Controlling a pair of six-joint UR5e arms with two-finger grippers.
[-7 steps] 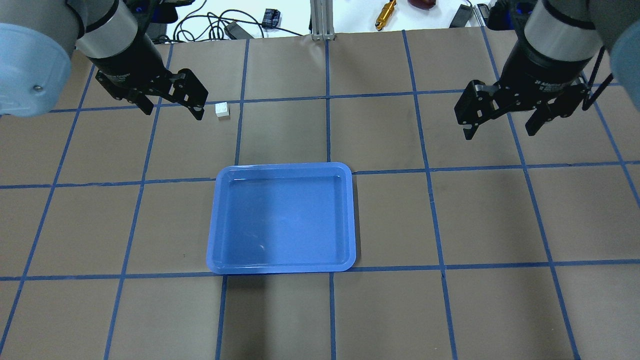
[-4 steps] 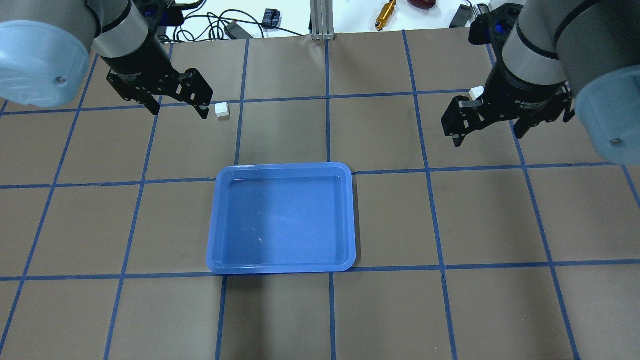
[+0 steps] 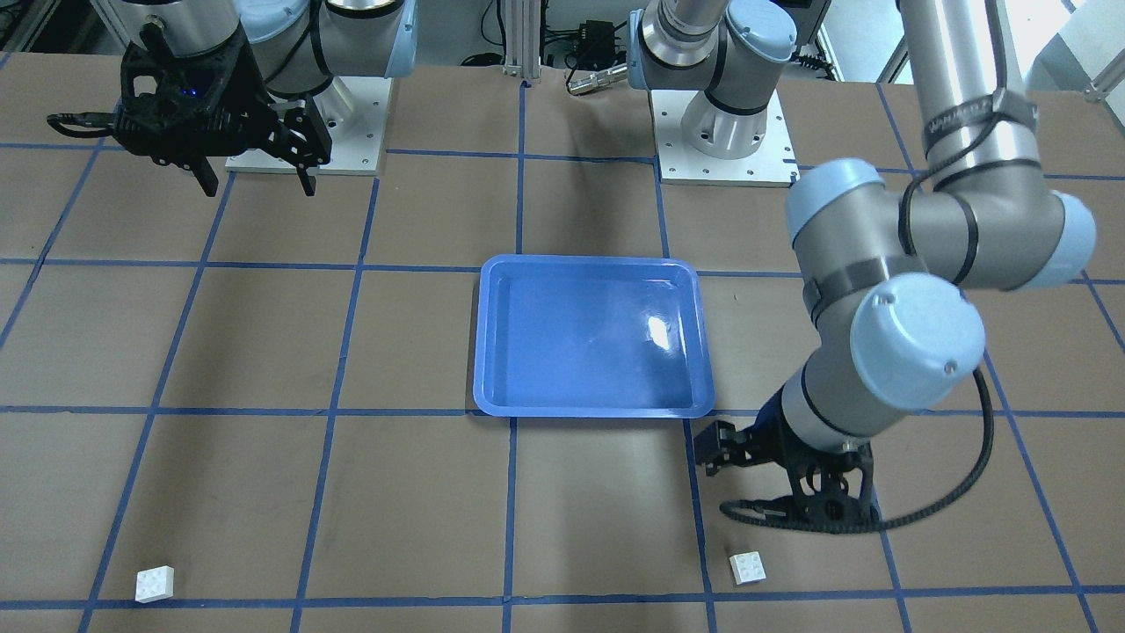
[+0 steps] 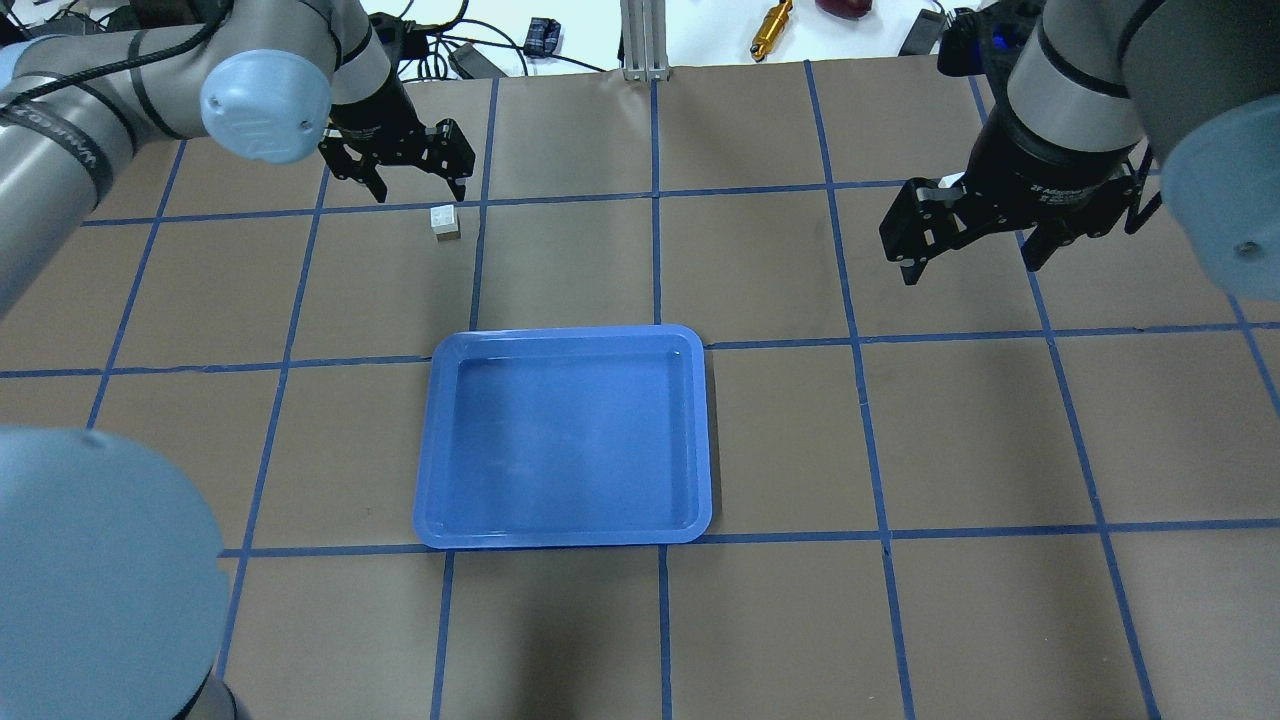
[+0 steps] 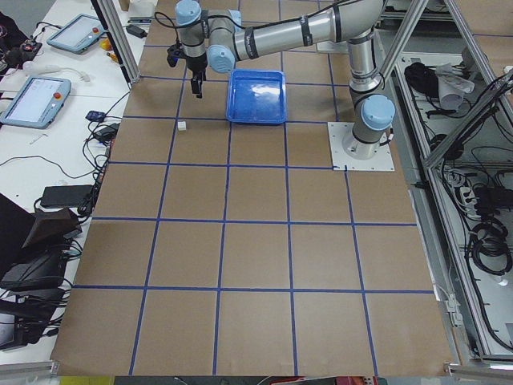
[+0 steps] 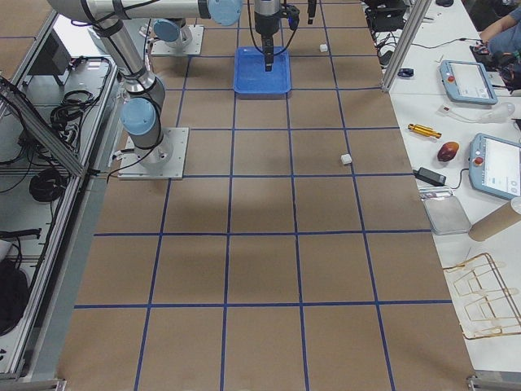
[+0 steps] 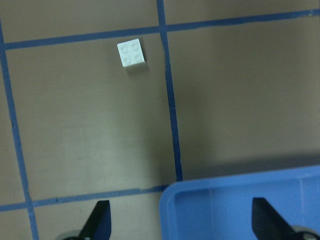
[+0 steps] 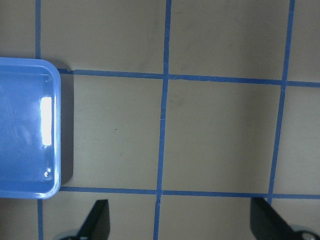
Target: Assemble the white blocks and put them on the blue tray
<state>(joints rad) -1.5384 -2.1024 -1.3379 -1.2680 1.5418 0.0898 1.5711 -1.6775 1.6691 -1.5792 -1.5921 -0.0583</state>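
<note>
Fingers (image 4: 903, 262) spread empty on both grippers (image 4: 418, 188) (image 4: 970, 262); front view shows both white blocks (image 3: 747, 568) (image 3: 155, 584) unobstructed.

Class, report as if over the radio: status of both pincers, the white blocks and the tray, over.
Left pincer open, near first white block. Right pincer open, empty. Second white block far off, unjoined; blue tray empty. Nothing in the way.

Left block (image 3: 747, 568), right block (image 3: 155, 584): white, apart, seemingly studs-up; blue tray (image 3: 589, 261) off to one side of both.
</note>
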